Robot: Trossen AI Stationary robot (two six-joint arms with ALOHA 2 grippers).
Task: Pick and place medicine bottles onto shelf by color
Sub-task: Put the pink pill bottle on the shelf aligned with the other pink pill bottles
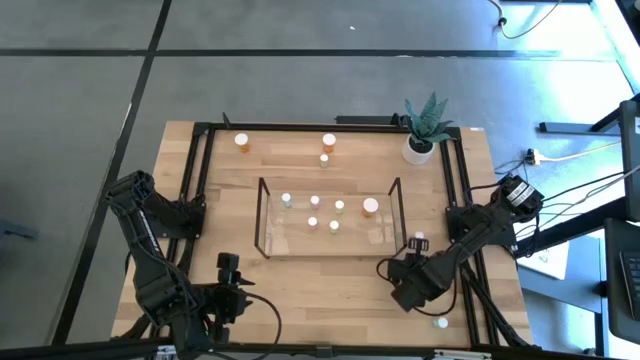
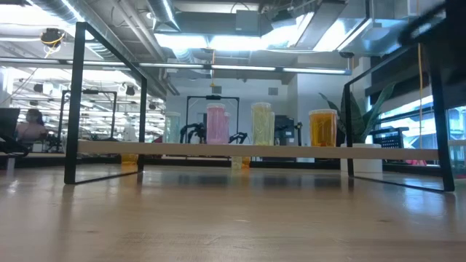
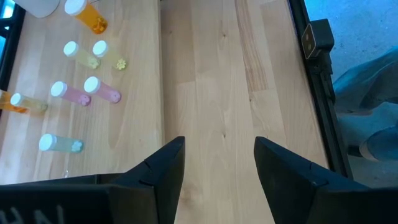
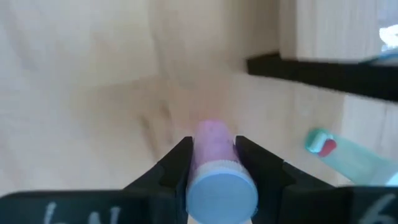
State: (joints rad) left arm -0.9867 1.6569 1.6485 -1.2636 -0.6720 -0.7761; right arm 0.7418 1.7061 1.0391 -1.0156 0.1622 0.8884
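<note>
Right jaws clamp pink bottle between them.

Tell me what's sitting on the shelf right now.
Six bottles stand on the shelf: five small ones plus a bigger orange bottle. From table height the rear ones are partly hidden.

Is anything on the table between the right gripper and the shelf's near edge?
In the high view, only bare wood lies between the right gripper, shut on a pink bottle, and the shelf; a white-capped bottle stands off to the side.
</note>
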